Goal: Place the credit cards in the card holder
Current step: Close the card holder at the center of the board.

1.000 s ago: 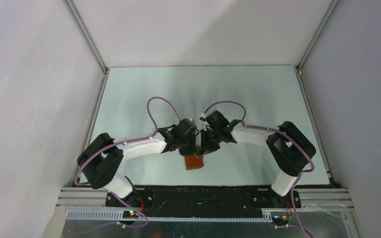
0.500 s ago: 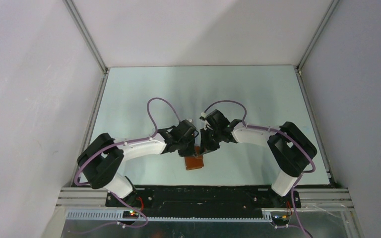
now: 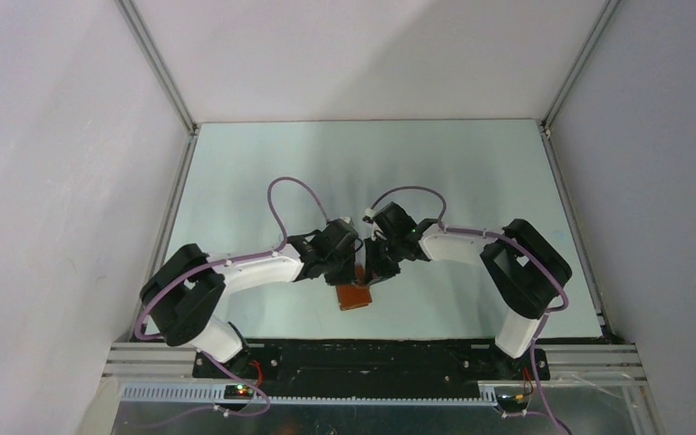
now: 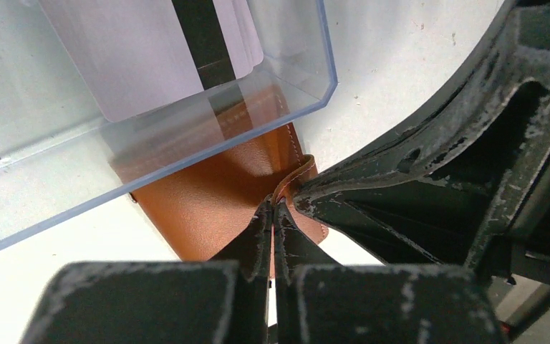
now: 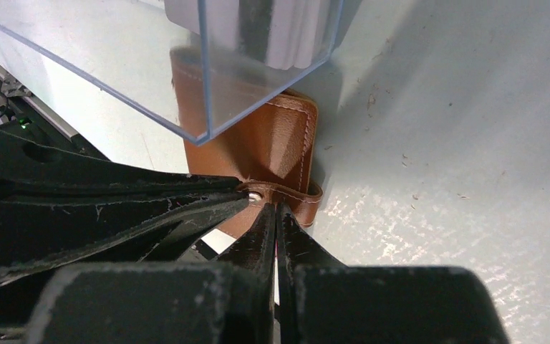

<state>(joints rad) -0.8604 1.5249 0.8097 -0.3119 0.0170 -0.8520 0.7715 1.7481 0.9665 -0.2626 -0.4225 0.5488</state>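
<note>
The card holder (image 3: 355, 296) is a tan-brown leather wallet lying closed on the table near the front edge. Its snap tab (image 5: 295, 193) curls up at one side. The credit cards (image 4: 143, 57), pale with a dark stripe, stand inside a clear plastic box (image 4: 286, 79) that rests partly over the wallet (image 4: 215, 201). My left gripper (image 4: 272, 208) is shut, its tips touching the tab's edge. My right gripper (image 5: 276, 209) is shut too, its tips just under the tab (image 4: 297, 168). Nothing shows between either pair of fingers. From above, both wrists hide the tab.
The clear box (image 5: 208, 93) overhangs the wallet (image 5: 272, 143) right beside both grippers. The two wrists (image 3: 362, 249) nearly touch over the table's middle front. Grey walls enclose the table (image 3: 471, 172) on three sides, and a metal rail (image 3: 372, 349) runs along the front.
The right arm's elbow has shifted slightly left. Both grippers stay shut at the wallet's tab, and the wallet has not moved.
</note>
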